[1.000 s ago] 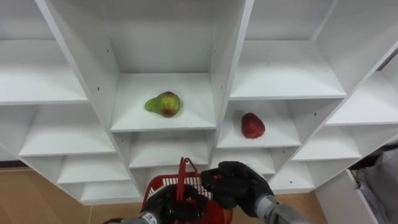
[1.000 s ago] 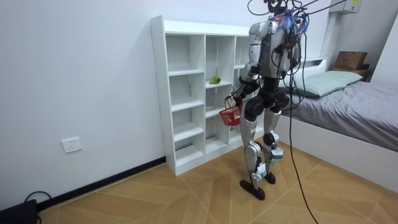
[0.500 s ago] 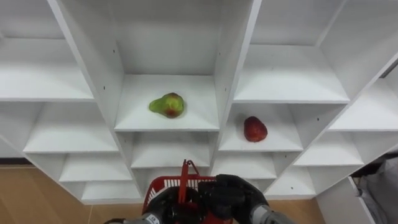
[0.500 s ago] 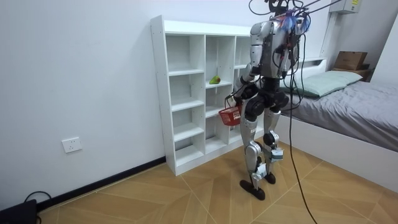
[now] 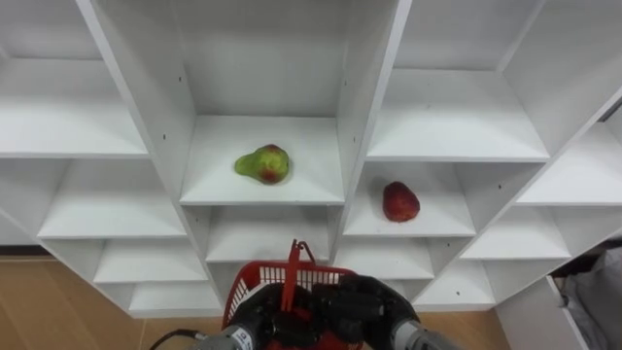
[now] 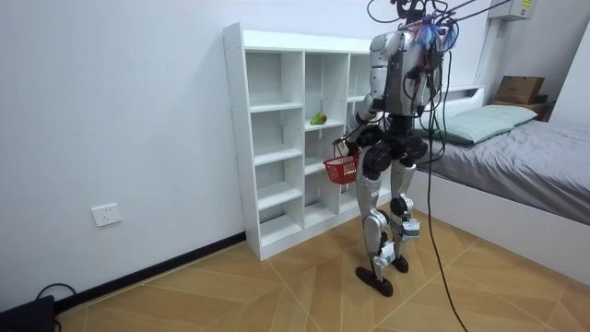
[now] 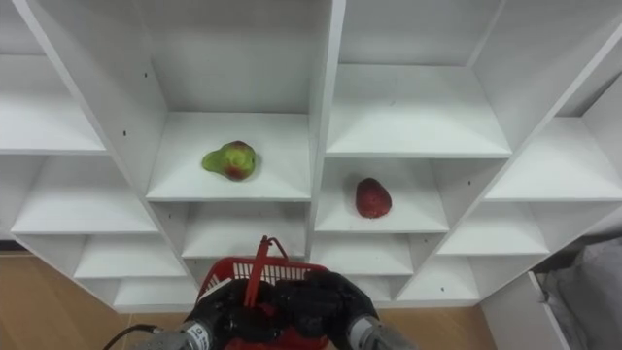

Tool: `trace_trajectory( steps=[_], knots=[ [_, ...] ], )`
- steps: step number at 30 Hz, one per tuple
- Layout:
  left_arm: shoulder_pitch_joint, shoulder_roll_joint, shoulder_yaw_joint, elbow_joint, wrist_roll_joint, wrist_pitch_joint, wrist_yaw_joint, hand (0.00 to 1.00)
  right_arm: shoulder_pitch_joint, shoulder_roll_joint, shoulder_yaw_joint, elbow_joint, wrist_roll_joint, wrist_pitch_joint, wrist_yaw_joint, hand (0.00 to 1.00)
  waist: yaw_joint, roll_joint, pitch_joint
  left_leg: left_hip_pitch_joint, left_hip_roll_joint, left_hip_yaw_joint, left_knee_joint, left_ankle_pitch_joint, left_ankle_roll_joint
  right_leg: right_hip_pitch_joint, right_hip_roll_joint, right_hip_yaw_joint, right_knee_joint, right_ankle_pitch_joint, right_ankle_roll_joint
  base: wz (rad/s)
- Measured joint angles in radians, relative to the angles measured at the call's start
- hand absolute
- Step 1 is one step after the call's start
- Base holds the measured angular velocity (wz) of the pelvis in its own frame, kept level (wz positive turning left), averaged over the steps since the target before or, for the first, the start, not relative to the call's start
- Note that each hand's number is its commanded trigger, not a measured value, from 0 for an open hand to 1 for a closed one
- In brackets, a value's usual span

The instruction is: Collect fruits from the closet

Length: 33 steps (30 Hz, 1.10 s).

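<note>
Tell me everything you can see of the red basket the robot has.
The basket is red and looks like plastic, with lattice walls and a thin red handle standing upright. It is held in the air in front of the lower shelves of the white shelf unit. The left hand appears to grip it by the handle. The right hand lies over its opening and hides what is inside.

Matt white closet (image 5: 360, 107), red plastic-mesh basket (image 5: 262, 287)
</note>
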State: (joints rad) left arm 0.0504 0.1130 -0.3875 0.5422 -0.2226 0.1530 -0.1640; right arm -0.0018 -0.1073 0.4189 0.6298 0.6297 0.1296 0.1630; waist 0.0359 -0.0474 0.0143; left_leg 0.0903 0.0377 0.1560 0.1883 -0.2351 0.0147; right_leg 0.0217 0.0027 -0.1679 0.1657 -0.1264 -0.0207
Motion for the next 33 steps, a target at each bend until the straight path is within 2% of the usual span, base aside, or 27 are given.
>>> trace_trajectory(
  steps=[10, 13, 16, 21, 23, 28, 33],
  knots=[
    [0.0, -0.001, 0.001, 0.0, 0.0, 0.0, -0.007, 1.0, -0.001, -0.002, -0.011, 0.048, 0.043, -0.007, -0.002, 1.0, -0.002, -0.004, 0.0002, 0.002, -0.001, -0.006, -0.001, 0.0, 0.0, 0.016, -0.003, -0.003, -0.012, -0.001, 0.002, 0.02],
    [0.0, 0.001, -0.002, 0.0, 0.0, -0.001, -0.007, 1.0, -0.013, -0.006, -0.011, 0.094, 0.043, -0.009, -0.002, 1.0, -0.004, -0.003, -0.0008, 0.0, -0.002, -0.01, 0.0, 0.0, 0.0, 0.018, -0.003, -0.023, -0.013, -0.001, 0.002, 0.07],
    [0.0, 0.021, -0.017, 0.0, 0.0, -0.003, -0.016, 1.0, -0.02, -0.019, -0.011, 0.112, 0.044, -0.009, -0.006, 1.0, -0.007, -0.002, -0.0016, -0.007, -0.003, -0.023, 0.001, 0.0, 0.0, 0.018, -0.008, -0.028, -0.015, -0.001, 0.002, 0.1],
    [0.002, 0.037, -0.018, 0.0, 0.019, -0.005, -0.026, 1.0, -0.045, -0.04, -0.02, 0.156, 0.053, -0.01, -0.008, 1.0, -0.007, -0.001, -0.0018, -0.003, -0.002, -0.028, 0.0, 0.0, 0.0, 0.022, -0.009, -0.032, -0.015, -0.001, 0.002, 0.02],
    [0.012, 0.045, -0.018, 0.0, 0.021, -0.006, -0.026, 1.0, -0.056, -0.048, -0.026, 0.165, 0.107, -0.01, -0.007, 1.0, -0.013, -0.001, -0.0017, 0.008, -0.002, -0.027, -0.003, 0.0, 0.0, 0.032, -0.01, -0.033, -0.015, -0.001, 0.003, 0.0],
    [0.018, 0.06, -0.018, 0.0, 0.021, -0.006, -0.04, 1.0, -0.079, -0.05, -0.056, 0.183, 0.194, -0.016, -0.007, 1.0, -0.027, -0.004, -0.002, 0.007, -0.009, -0.027, -0.003, 0.001, 0.001, 0.033, -0.013, -0.033, -0.015, -0.004, 0.006, 0.01],
    [0.02, 0.06, -0.018, -0.001, 0.021, -0.006, -0.045, 1.0, -0.079, -0.049, -0.056, 0.193, 0.195, -0.019, -0.006, 1.0, -0.031, -0.009, -0.0026, 0.008, -0.012, -0.028, -0.003, 0.002, 0.004, 0.034, -0.016, -0.031, -0.015, -0.005, 0.009, 0.0]
  ],
)
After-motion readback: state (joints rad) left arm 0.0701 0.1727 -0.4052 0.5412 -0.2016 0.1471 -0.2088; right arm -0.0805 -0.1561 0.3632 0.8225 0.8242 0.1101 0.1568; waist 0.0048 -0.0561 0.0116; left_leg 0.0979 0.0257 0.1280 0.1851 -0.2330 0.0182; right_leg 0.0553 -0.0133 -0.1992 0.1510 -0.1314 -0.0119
